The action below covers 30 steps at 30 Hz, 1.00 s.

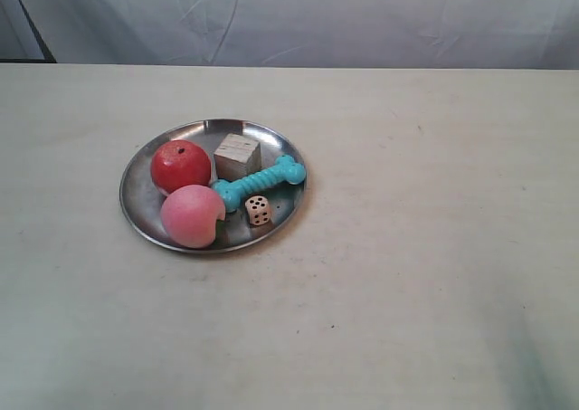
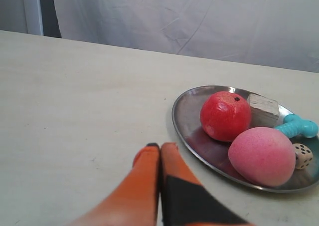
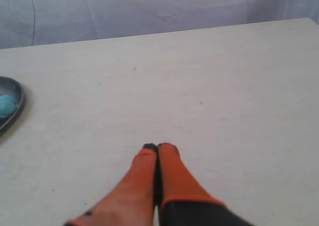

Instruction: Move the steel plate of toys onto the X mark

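Note:
The steel plate (image 1: 285,202) lies left of centre on the table, holding a red apple (image 1: 180,166), a pink peach (image 1: 192,215), a wooden cube (image 1: 238,155), a teal bone (image 1: 260,182) and a die (image 1: 259,210). My left gripper (image 2: 160,146) is shut and empty, its tips in the air over the bare table just short of the plate's rim (image 2: 185,121), on the apple's (image 2: 225,115) side. My right gripper (image 3: 157,147) is shut and empty, far from the plate, whose edge (image 3: 15,109) shows with the bone's end (image 3: 7,105). I cannot make out the X mark. Neither gripper shows in the exterior view.
A pale cloth backdrop (image 1: 289,16) hangs behind the table's far edge. Bare pale tabletop (image 1: 434,247) stretches from the plate toward the exterior view's right. The peach (image 2: 261,155) sits nearest the left gripper's side of the plate, beside the die (image 2: 302,155).

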{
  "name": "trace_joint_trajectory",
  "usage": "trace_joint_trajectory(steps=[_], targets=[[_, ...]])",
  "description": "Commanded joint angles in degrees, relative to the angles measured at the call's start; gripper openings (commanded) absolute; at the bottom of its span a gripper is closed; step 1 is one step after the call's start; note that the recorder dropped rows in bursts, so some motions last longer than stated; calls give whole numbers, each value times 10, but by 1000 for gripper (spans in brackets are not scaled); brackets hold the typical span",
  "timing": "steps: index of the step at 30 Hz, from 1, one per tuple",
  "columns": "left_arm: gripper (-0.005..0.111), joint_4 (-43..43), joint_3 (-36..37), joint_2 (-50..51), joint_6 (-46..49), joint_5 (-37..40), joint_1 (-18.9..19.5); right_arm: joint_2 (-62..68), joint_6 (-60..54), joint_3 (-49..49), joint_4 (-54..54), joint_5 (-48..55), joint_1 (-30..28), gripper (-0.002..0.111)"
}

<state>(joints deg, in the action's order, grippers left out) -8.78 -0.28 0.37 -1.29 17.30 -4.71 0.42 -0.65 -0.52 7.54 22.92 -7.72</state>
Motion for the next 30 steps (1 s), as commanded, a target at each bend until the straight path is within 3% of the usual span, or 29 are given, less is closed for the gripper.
trace_joint_trajectory(steps=[1, 24, 30], targets=[[0, 2, 3, -4, 1, -9, 1, -4, -1, 3, 1, -3, -3, 0], [0, 2, 3, -4, 1, -13, 1, -4, -1, 3, 1, -3, -3, 0], [0, 5, 3, -4, 1, -57, 1, -4, -1, 3, 1, -4, -3, 0]])
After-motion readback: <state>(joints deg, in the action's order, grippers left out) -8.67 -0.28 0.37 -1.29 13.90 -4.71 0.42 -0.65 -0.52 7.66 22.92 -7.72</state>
